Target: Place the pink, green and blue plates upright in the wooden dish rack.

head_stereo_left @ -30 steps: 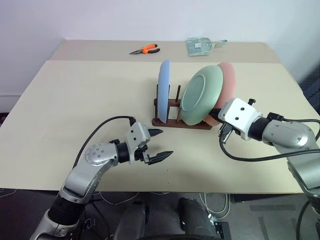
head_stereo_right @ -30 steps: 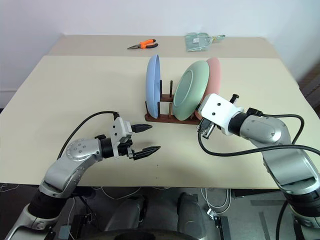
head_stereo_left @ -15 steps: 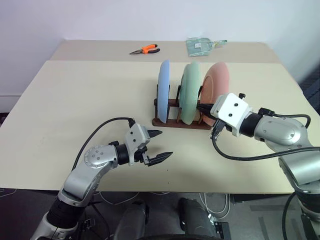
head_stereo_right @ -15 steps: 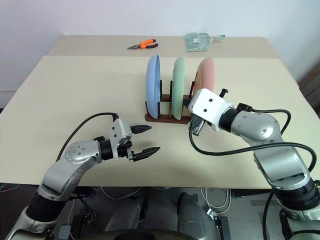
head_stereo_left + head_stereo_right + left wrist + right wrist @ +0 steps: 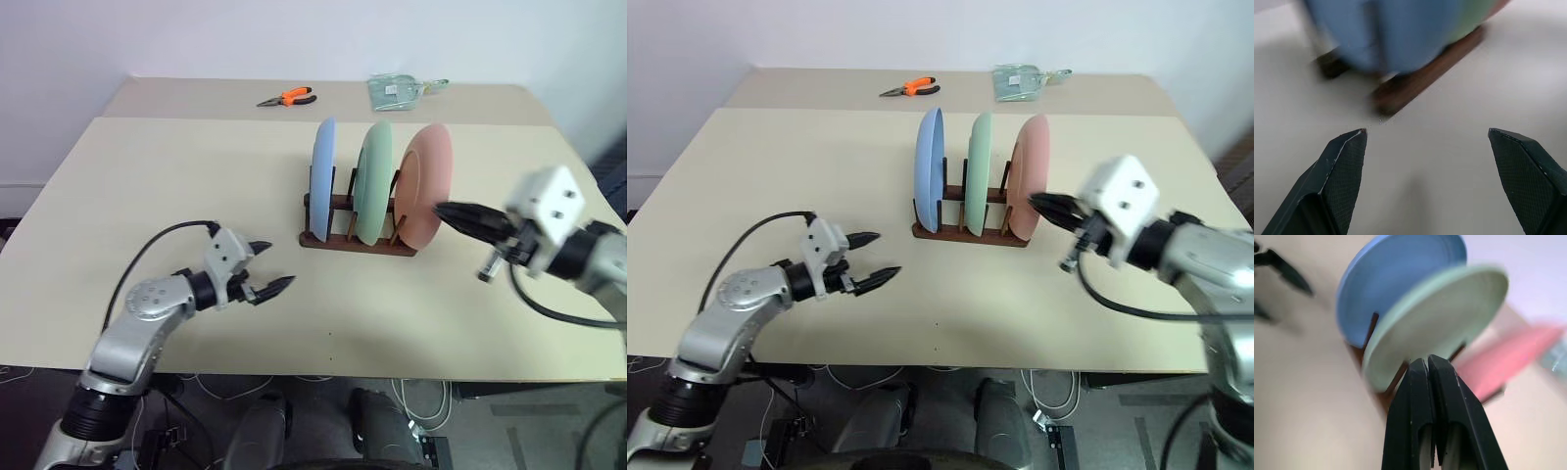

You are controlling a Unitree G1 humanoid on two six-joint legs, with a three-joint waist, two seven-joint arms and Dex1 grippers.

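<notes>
On the bench (image 5: 176, 186), near its middle, the wooden rack (image 5: 358, 238) is seen with three plates stood on edge in a row: blue plate (image 5: 322, 176) at left, green plate (image 5: 373, 181) in the centre, pink plate (image 5: 427, 186) at right. Right tool (image 5: 449, 211) is held shut and empty, tips just beside the pink plate. Left tool (image 5: 270, 267) is spread wide, empty, well apart from the rack. Orange pliers (image 5: 286, 97) are noted at the far edge.

A robot test lab: bare beige tables (image 5: 147, 186) against a white wall, orange-handled pliers (image 5: 285, 97), loose cables (image 5: 421, 397) on the floor beneath.
</notes>
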